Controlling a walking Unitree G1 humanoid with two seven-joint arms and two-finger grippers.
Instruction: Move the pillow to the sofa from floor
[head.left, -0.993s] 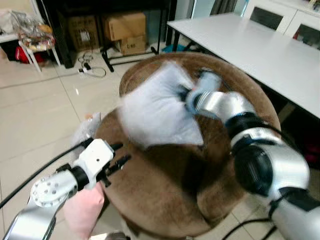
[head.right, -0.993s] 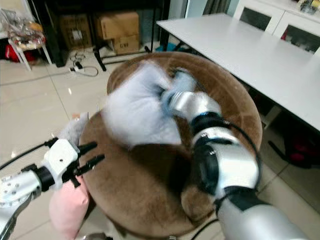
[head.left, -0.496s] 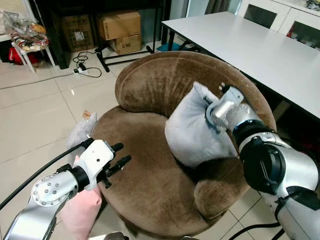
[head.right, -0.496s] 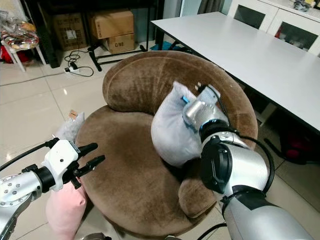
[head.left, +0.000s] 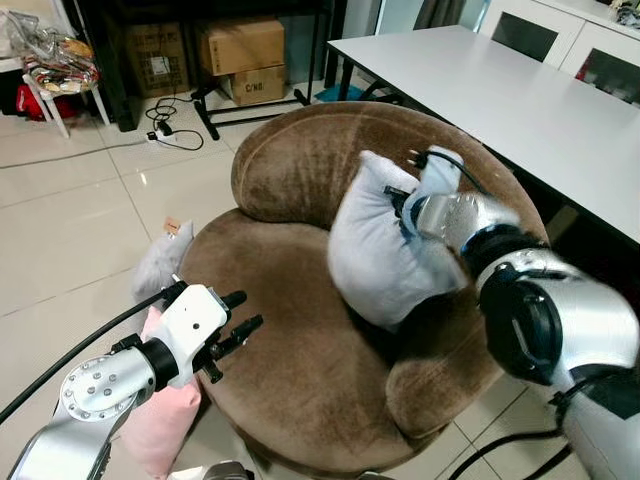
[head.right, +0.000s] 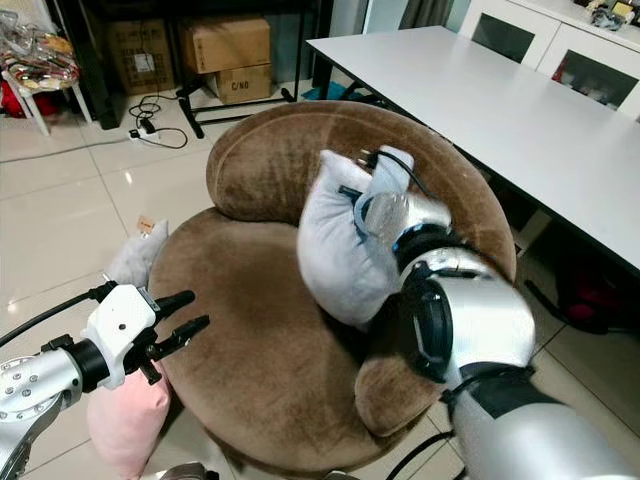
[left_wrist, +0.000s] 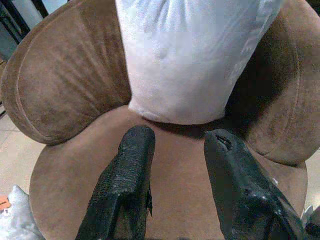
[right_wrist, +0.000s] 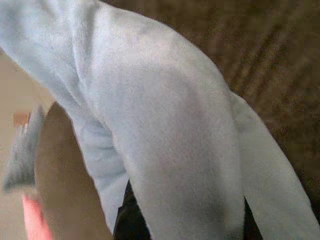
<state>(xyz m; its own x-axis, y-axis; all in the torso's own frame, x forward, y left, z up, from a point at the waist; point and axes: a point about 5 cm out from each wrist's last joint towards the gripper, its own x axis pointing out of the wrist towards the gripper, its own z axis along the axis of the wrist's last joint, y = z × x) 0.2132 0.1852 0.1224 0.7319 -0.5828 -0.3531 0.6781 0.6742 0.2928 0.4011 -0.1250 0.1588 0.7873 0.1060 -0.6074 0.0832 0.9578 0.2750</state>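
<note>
Our right hand (head.left: 415, 205) pinches the grey pillow (head.left: 380, 250) against the sofa (head.left: 300, 160) back so it stands, while our left hand (head.left: 240, 315) waits spread nearby.

You have the brown sofa (head.left: 300, 330) straight ahead of the left claw (head.left: 245, 312), whose parted fingers hang over its front edge. On the seat, beyond that claw and propped against the backrest, stands the grey pillow (head.left: 385, 245); the right claw (head.left: 405, 205) is pressed into its upper edge. The tiled floor (head.left: 70, 230) lies under and to the left of the left claw. On it, just below that claw's wrist, lies a pink pillow (head.left: 165, 420), touching the sofa base, with another grey pillow (head.left: 160, 265) just beyond it
</note>
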